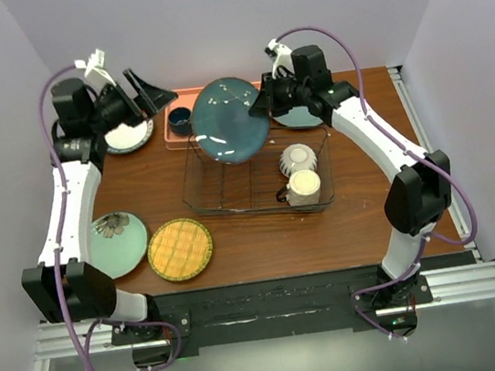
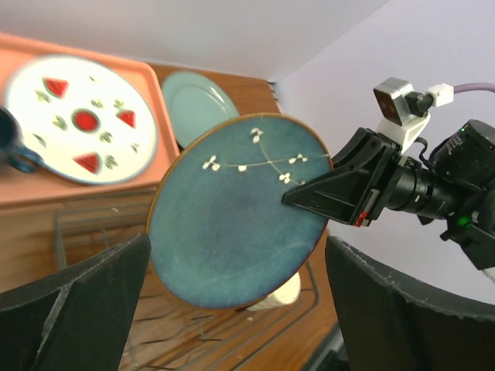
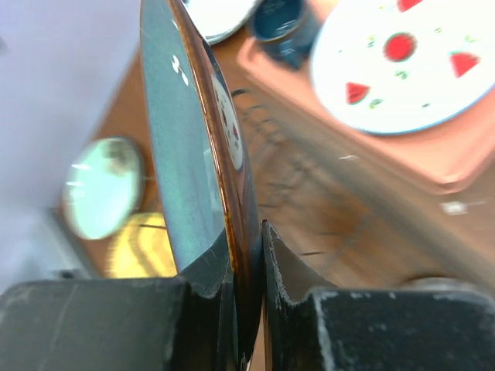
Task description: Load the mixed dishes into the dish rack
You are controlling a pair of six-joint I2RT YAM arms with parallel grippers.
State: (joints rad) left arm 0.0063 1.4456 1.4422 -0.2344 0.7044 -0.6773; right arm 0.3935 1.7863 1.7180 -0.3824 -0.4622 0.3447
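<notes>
Brown tabletop [image 1: 264,238] from above: the right gripper [image 1: 265,103] pinches the rim of the dark teal plate [image 1: 229,121], tilted above the dish rack [image 1: 232,208]; the left gripper [image 1: 141,97] gapes wide, empty, off the plate's other side. Left wrist: plate hangs just beyond its spread fingers [image 2: 77,309]. Right wrist: both fingers [image 3: 290,274] clamp the edge squarely. Best to turn it upright and lower it between tines [image 1: 229,188], clear of the bowl and the mug.
</notes>
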